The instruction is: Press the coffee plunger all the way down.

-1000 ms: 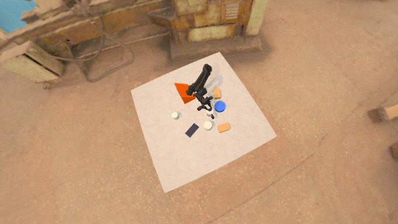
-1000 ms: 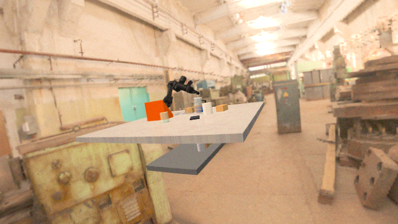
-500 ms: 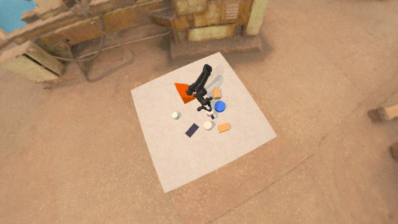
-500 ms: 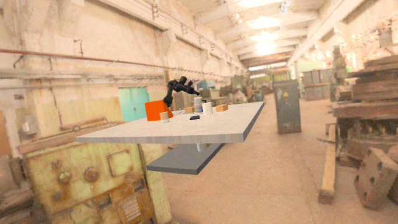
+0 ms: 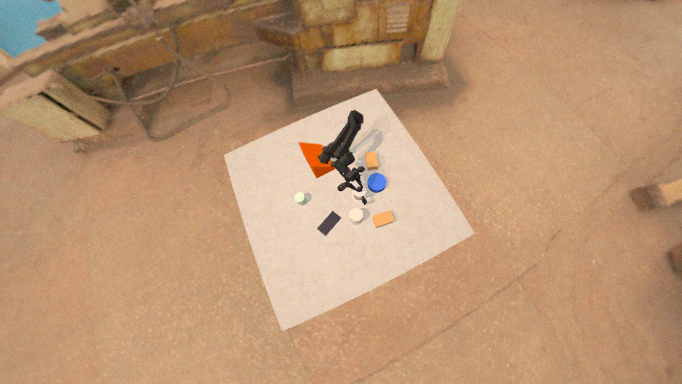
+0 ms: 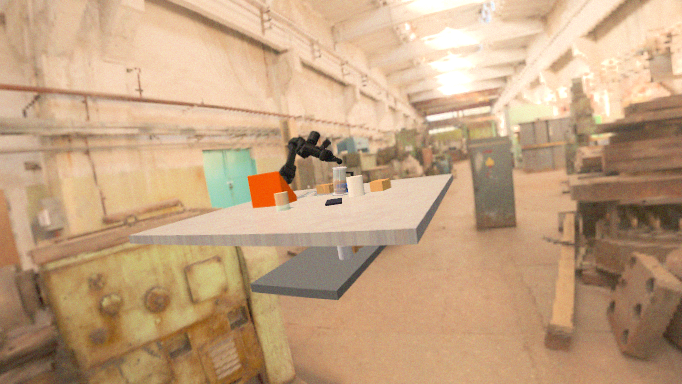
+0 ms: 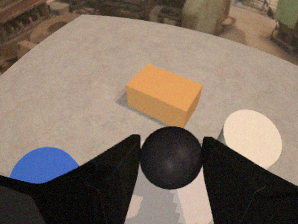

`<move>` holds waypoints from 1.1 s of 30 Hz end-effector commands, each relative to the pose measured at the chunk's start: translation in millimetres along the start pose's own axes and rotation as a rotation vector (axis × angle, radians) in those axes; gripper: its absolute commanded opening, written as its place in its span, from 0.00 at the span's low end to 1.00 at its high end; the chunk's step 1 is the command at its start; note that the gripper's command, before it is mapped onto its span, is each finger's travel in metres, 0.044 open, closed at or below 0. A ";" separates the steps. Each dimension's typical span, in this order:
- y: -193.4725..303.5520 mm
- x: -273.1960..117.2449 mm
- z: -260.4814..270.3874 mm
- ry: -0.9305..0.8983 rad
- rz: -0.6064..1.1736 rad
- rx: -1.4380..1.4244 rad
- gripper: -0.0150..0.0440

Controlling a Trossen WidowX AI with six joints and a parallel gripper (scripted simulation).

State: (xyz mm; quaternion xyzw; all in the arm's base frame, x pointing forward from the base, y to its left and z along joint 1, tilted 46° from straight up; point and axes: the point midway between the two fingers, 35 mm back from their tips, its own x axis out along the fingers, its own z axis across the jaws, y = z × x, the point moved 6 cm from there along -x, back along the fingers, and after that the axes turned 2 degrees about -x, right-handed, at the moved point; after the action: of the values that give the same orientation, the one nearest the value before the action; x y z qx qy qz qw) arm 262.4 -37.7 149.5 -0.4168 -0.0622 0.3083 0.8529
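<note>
Fingers clamped on the round black knob (image 7: 170, 156) of the coffee plunger, one black pad pressed against each side of the ball in the wrist view. Directly under the knob, the pale glassy body of the coffee press (image 7: 162, 219), seen from above and upright on the grey bench (image 7: 67, 70). In the exterior view, same press (image 6: 340, 180) standing as a clear cylinder with a blue band, just under the fingertips of the black arm (image 6: 300, 150); how deep the plunger sits cannot be told.

Around the press, seen from the wrist: orange block (image 7: 164, 95) beyond it, blue disc (image 7: 44, 165) to the left, white round-topped cylinder (image 7: 252, 137) to the right, none touching it.

From the top view: arm reaching from the far side of the bench (image 5: 300, 280) over a red-orange wedge (image 5: 312, 155), fingers (image 5: 361, 197) near the middle of the bench. Blue disc (image 5: 376, 182) just beside the arm's wrist, a second orange block (image 5: 371, 160) past it. Nearer the front: white cylinder (image 5: 356, 215), orange block (image 5: 383, 218), dark flat slab (image 5: 329, 223), and a small pale green cylinder (image 5: 299, 197) well apart on the left.
</note>
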 end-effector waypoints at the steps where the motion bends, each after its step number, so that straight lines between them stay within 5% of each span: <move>1: 3.3 2.0 -0.7 -0.011 0.016 0.018 0.47; 19: 0.2 0.4 -0.7 -0.002 0.002 0.002 0.47; 30: 0.2 0.4 -0.7 -0.002 0.002 0.002 0.96; 33: 0.2 0.4 -0.7 -0.002 0.002 0.002 1.00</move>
State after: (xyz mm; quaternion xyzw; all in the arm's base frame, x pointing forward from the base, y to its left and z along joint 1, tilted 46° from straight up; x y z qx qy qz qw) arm 262.8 -37.5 149.0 -0.4145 -0.0639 0.3114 0.8527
